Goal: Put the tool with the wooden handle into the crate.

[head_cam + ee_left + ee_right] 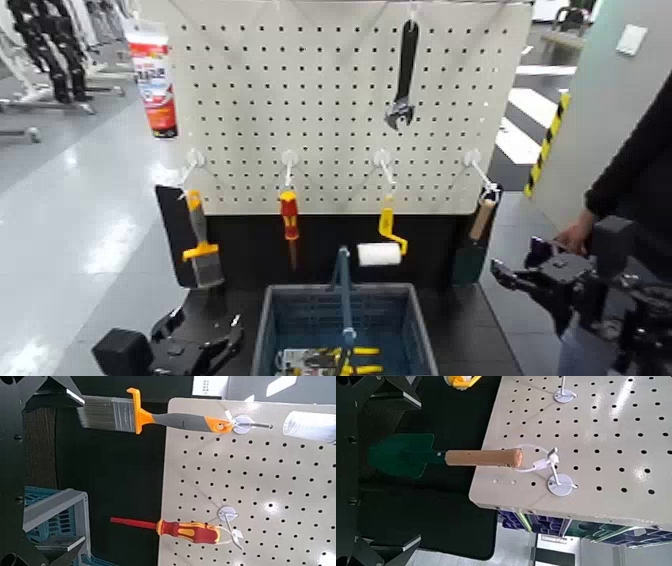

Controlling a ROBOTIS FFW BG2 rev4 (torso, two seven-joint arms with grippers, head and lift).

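The tool with the wooden handle point(482, 218) hangs by its white cord loop from the rightmost hook of the pegboard, its dark green blade point(467, 262) pointing down. The right wrist view shows the tan handle point(483, 457), the blade point(403, 455) and the loop on its hook point(544, 463). My right gripper point(518, 277) is open, a short way to the right of the tool and level with the blade, facing it, apart from it. The grey-blue crate point(270, 322) stands below the board at the middle front. My left gripper point(200, 338) is open and empty, low to the crate's left.
On the pegboard point(330, 110) hang an orange-handled brush point(200, 245), a red-and-yellow screwdriver point(289, 222), a small paint roller point(385, 245), a black wrench point(404, 75) and a red-white tube point(152, 75). Yellow-handled tools point(335, 358) lie in the crate. A person's hand point(575, 235) is at the right.
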